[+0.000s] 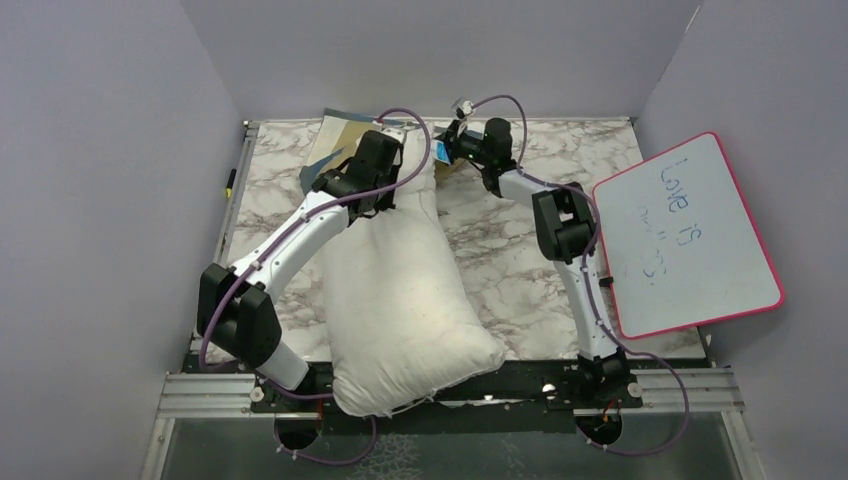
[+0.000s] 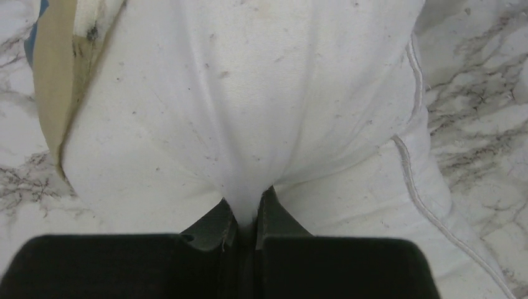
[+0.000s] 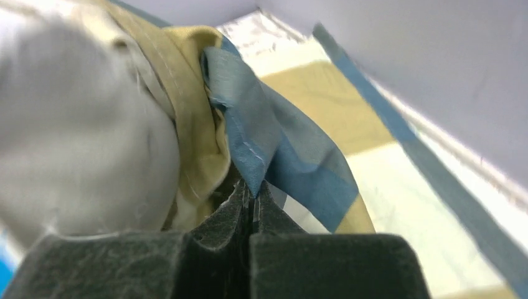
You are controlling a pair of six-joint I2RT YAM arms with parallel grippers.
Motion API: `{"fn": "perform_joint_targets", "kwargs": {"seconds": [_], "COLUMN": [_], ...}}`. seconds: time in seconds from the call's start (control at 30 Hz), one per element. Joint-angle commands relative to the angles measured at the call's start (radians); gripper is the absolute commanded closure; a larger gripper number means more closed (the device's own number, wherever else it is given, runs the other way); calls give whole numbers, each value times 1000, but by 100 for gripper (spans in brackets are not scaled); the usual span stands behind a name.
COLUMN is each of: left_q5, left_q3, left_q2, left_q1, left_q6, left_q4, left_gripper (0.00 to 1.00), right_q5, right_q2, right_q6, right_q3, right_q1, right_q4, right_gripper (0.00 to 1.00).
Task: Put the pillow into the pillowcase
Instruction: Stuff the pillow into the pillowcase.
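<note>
The left claw (image 2: 248, 215) is clamped on the pillow (image 2: 249, 93). Its dark fingers are together, with a pinch of white cloth drawn up between them. The right claw (image 3: 252, 202) is clamped on the pillowcase (image 3: 280, 143), its grey, felt-like pads shut on a raw blue edge just beside the pillow's far end.

The pillow is a plump, long, off-white rectangle. Its plain cloth is speckled with small dark flecks, and a corded seam runs along its side. It is creased where the left claw pinches it.

The pillowcase is thin woven cloth in blue, tan and cream blocks with a stitched hem. It bunches against the pillow's far end, and a tan band laps that end's left corner. The rest of it lies flat beyond the pillow, toward the back wall.

A white, grey-veined marble table (image 1: 500, 250) shows on both sides of the pillow, and the pillow's near corner hangs over the table's edge. Right of the pillow and well apart from it, a flat pink-rimmed whiteboard (image 1: 690, 230) lies askew, with handwriting on it.
</note>
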Motion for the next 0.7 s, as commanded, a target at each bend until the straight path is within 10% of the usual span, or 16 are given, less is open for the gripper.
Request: {"fn": "perform_joint_targets", "kwargs": {"seconds": [0.0,0.67], "left_q5": [-169,-136], "left_q3": [40,9], "left_q2": [61,274], "left_q1": [62,109], "left_q6": [-149,-277], "left_q4": [-74,-167], "left_gripper": [100,100], "right_q5": [130,184], "right_q2": [-171,-558], "right_q6": [43,224], "right_q3": [-159,-533], "right_q1": [-33,-100], "right_q4": [-100,86], "right_gripper": [100,100]}}
